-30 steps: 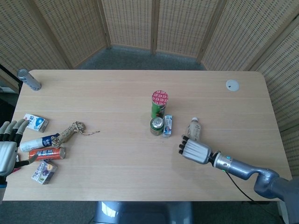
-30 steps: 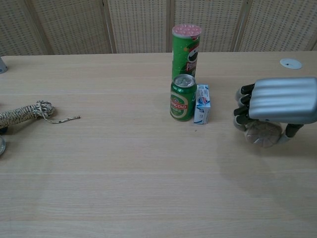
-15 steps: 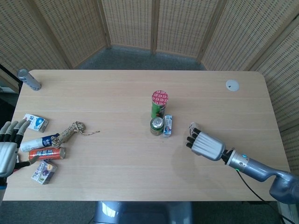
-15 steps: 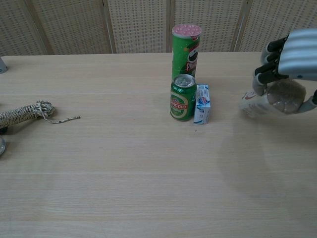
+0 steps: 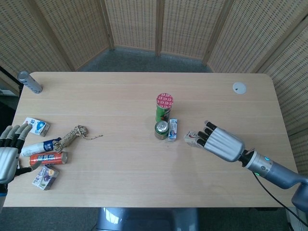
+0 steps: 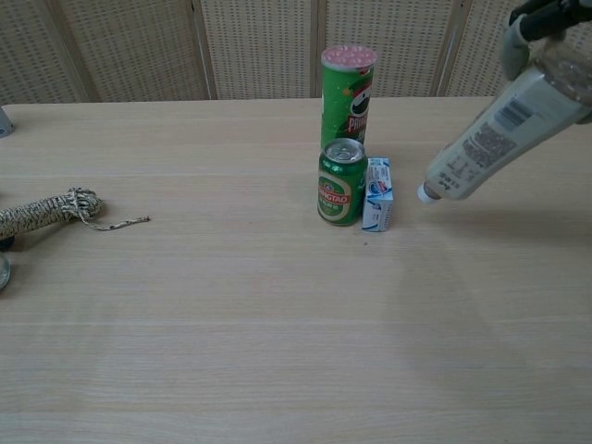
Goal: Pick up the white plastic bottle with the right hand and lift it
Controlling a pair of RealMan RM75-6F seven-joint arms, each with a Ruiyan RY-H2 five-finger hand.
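Observation:
The white plastic bottle (image 6: 490, 139) hangs in the air, tilted with its cap end down and to the left, clear of the table. My right hand (image 5: 222, 143) grips its upper end; in the chest view only the fingers (image 6: 541, 18) show at the top right corner. In the head view just the bottle's cap end (image 5: 191, 138) pokes out from under the hand. My left hand (image 5: 8, 153) lies at the table's left edge, fingers spread, holding nothing.
A green chip tube (image 6: 348, 91), a green can (image 6: 340, 182) and a small blue-white carton (image 6: 376, 193) stand together mid-table, just left of the bottle. A rope coil (image 5: 72, 134), cartons and tubes lie near the left hand. A grey cylinder (image 5: 30, 82) and white disc (image 5: 239, 87) sit far back.
The right hand closed on the bottle where it lay and raised it off the table, tipping its cap end down and to the left. The left hand stayed in place.

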